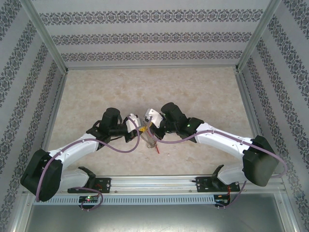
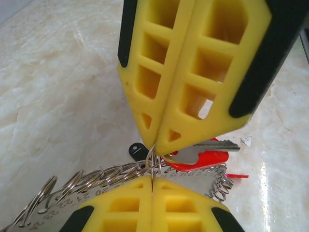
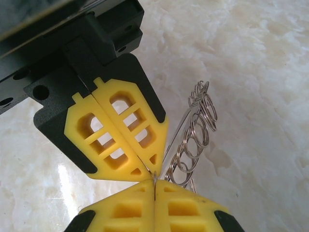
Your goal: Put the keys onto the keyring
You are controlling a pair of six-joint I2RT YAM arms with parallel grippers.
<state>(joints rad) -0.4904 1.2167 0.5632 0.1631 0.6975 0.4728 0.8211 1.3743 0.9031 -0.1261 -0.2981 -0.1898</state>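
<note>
Both grippers meet tip to tip above the table's middle. My left gripper (image 1: 139, 129) (image 2: 152, 180) is shut on a small wire loop on the rim of the keyring (image 2: 96, 178) (image 3: 195, 137). My right gripper (image 1: 150, 124) (image 3: 154, 183) is shut on the same small loop from the opposite side, its yellow fingers (image 2: 193, 72) coming down from above in the left wrist view. The keyring (image 1: 150, 140) hangs between them. A key with a red tag (image 2: 207, 158) lies just behind the right gripper's tips. A key's black head (image 2: 136, 151) shows beside them.
A thin red sliver (image 2: 236, 175) (image 1: 158, 151) shows beyond the keyring. The marble-look tabletop (image 1: 203, 92) has patterned walls on three sides and a metal rail (image 1: 159, 183) along the near edge.
</note>
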